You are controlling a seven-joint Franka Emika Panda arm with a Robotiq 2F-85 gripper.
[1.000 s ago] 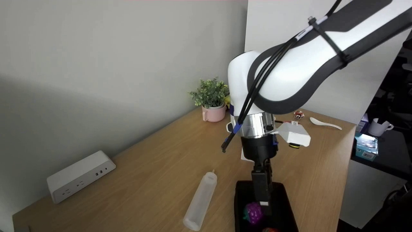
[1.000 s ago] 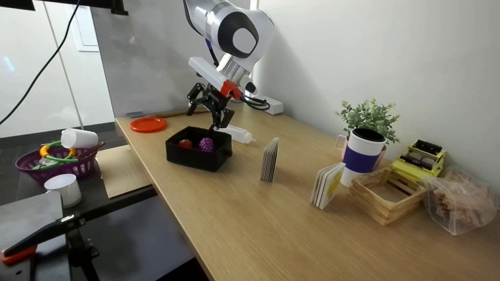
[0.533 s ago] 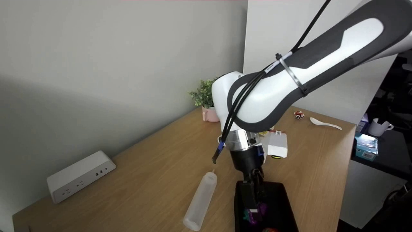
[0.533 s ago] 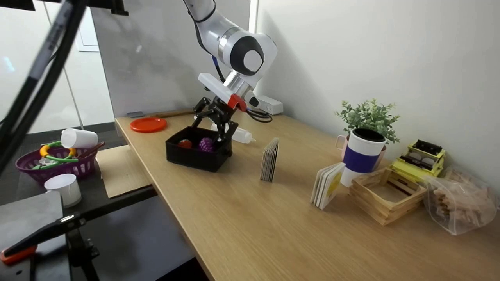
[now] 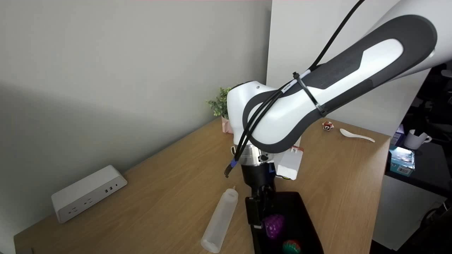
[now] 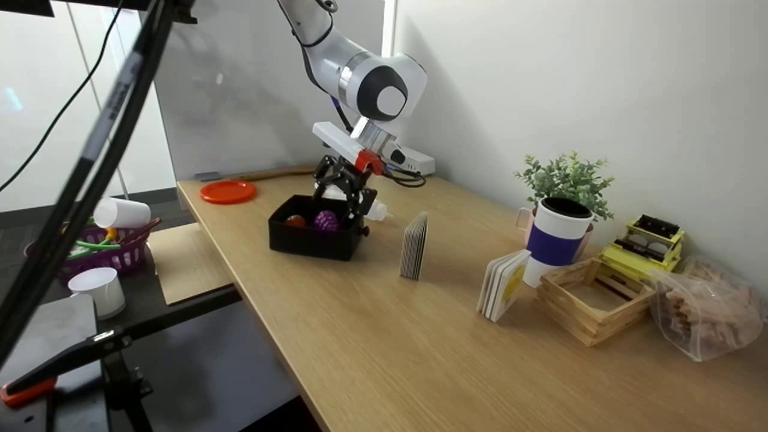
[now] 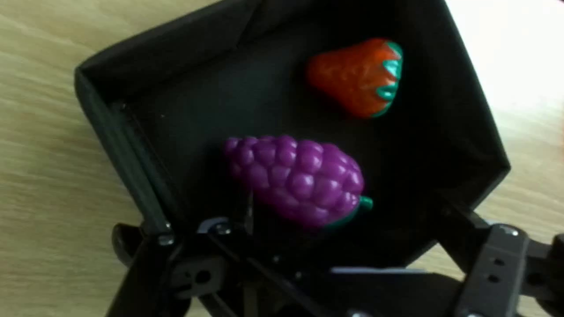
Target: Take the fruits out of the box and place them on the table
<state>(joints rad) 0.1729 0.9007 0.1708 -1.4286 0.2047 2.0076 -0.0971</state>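
Your claw (image 6: 335, 205) hangs low at the box (image 6: 309, 241), its 2 jaws spread and gripping nothing, probably so they can straddle the grapes (image 7: 299, 180), which lie with the strawberry (image 7: 352, 79) inside that box.

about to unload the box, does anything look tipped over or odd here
Yes: a squeeze bottle lies on its side near the black box, no spill visible, and a white cup lies sideways at the purple basket; both would normally stand upright.
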